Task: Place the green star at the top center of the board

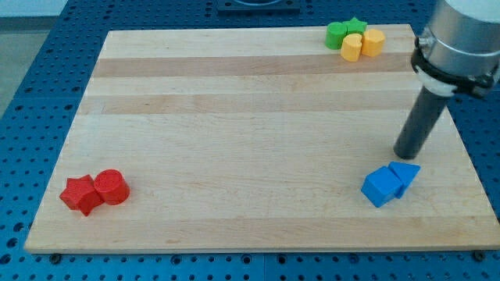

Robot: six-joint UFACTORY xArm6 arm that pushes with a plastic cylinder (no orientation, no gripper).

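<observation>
The green star [356,26] lies near the board's top right, at the back of a tight cluster. A green round block [337,34] touches it on the left. Two yellow blocks [352,47] [373,41] sit just below and to its right. My tip [405,154] is far below the cluster, at the view's right, just above a blue cube [380,186] and a blue triangular block [404,174]. The tip touches none of the blocks.
A red star [81,194] and a red cylinder [112,186] sit together at the board's bottom left. The wooden board [234,117] rests on a blue perforated table. The arm's grey housing [461,39] hangs over the board's right edge.
</observation>
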